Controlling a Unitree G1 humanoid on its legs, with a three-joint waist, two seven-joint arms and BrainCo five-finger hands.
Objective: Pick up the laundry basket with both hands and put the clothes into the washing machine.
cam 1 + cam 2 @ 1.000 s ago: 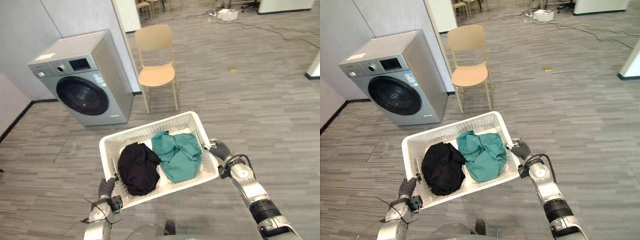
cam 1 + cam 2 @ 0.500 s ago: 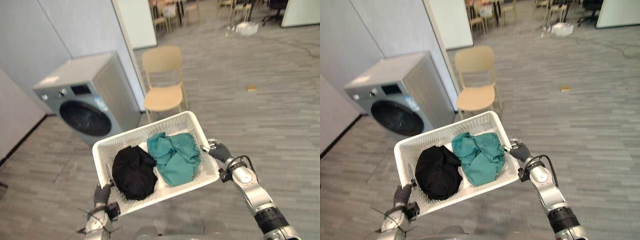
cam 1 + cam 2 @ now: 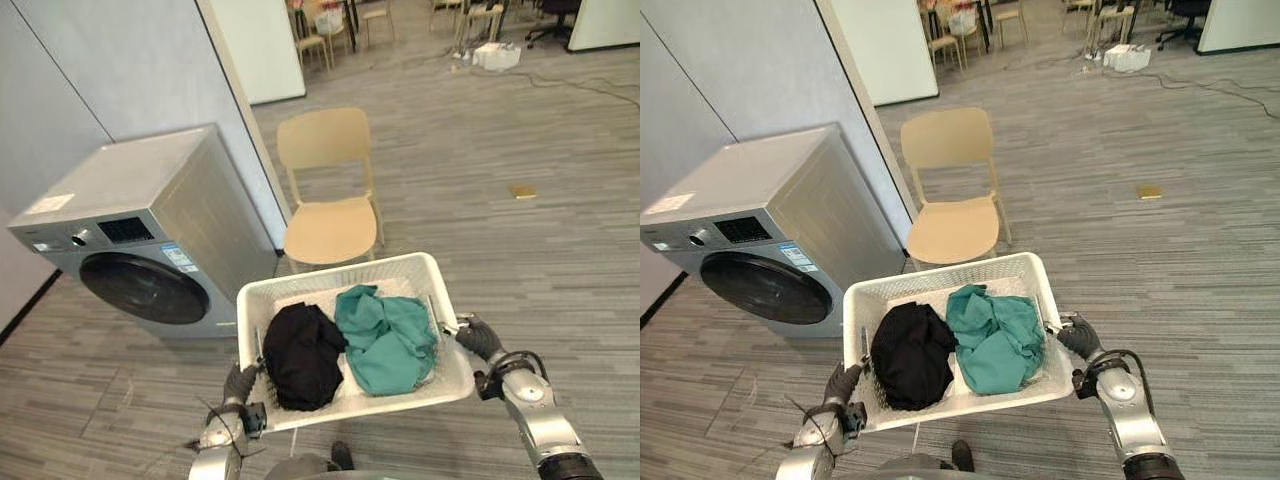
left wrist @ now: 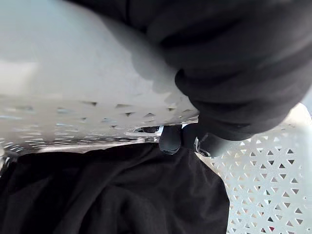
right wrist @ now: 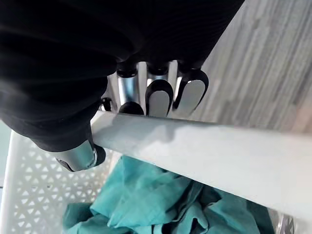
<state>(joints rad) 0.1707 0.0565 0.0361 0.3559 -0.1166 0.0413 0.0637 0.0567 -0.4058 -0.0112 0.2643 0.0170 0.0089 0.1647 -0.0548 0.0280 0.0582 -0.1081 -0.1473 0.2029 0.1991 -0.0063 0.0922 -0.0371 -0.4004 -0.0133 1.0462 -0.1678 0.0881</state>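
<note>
You're closing in; the washing machine [image 3: 140, 250] is sitting at 10 o'clock of the laundry basket [image 3: 345, 274], left hand [image 3: 240, 382] and right hand [image 3: 478, 338] fingers clenching its rim

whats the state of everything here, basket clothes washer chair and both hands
laundry basket: lifted, held at both ends
black garment: bunched in the basket's left half
teal garment: bunched in the basket's right half
washing machine: door shut
chair: upright, seat bare
left hand: shut on the basket's left rim
right hand: shut on the basket's right rim
</note>
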